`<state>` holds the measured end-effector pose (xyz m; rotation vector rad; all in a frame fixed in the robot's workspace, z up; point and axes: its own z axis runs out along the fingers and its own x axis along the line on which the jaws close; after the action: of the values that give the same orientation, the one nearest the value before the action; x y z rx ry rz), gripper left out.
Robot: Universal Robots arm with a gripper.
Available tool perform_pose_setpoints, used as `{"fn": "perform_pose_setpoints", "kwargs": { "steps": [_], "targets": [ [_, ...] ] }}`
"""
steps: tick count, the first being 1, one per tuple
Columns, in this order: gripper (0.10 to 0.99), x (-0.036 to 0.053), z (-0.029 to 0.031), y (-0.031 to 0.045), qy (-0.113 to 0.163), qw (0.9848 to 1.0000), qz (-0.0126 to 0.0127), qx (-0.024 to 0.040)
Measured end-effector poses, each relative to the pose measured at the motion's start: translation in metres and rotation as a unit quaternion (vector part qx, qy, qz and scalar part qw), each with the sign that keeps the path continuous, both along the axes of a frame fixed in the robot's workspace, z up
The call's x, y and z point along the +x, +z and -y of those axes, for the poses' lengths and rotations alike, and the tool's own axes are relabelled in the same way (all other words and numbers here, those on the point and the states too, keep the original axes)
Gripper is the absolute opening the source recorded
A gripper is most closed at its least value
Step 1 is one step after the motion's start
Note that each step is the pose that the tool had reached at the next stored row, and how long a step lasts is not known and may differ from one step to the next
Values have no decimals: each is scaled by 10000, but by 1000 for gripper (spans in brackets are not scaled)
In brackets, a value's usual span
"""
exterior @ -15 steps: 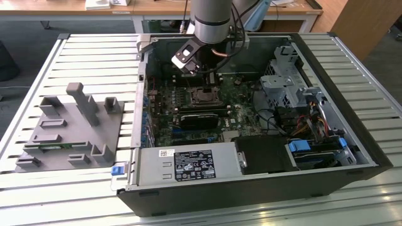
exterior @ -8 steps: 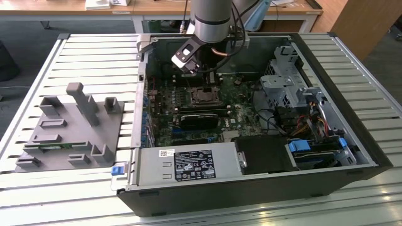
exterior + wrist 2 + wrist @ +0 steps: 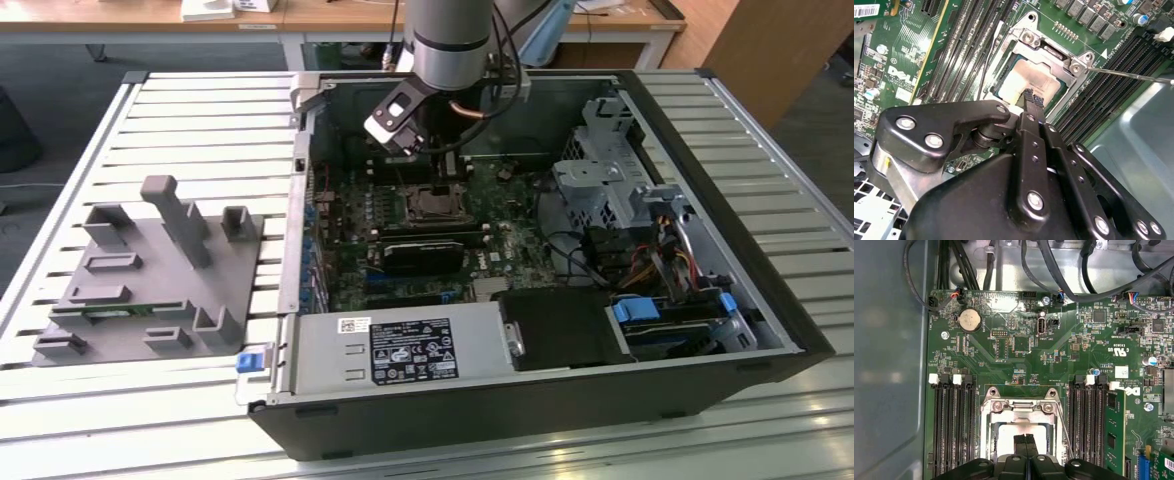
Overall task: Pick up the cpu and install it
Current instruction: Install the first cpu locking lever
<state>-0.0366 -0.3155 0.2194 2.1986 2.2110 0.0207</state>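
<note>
Second wrist view shows my fingers [image 3: 1032,100] clenched together, grasping nothing, tips just over the cpu [image 3: 1021,80]. It lies flat inside the socket frame [image 3: 1051,52] on the motherboard [image 3: 1004,355]. In the exterior view it sits at six o'clock from them.

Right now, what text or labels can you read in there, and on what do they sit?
Nothing reads dependably.
On the power supply label: print too small.
On the motherboard: white lettering, too small.
On the barcode sticker: cut off at the picture's edge, blurred.
On the cpu: no marking shows on its pale top.
</note>
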Motion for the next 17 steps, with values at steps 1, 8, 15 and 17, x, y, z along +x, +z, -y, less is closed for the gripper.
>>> {"fn": "perform_pose_setpoints", "kwargs": {
  "steps": [1, 8, 15, 17],
  "targets": [
    [106, 0, 0, 2, 0, 10000, 0, -1],
    [106, 0, 0, 17, 0, 10000, -1, -1],
    [106, 0, 0, 46, -1, 10000, 0, -1],
    [106, 0, 0, 66, -1, 10000, 0, -1]
  ]
}}
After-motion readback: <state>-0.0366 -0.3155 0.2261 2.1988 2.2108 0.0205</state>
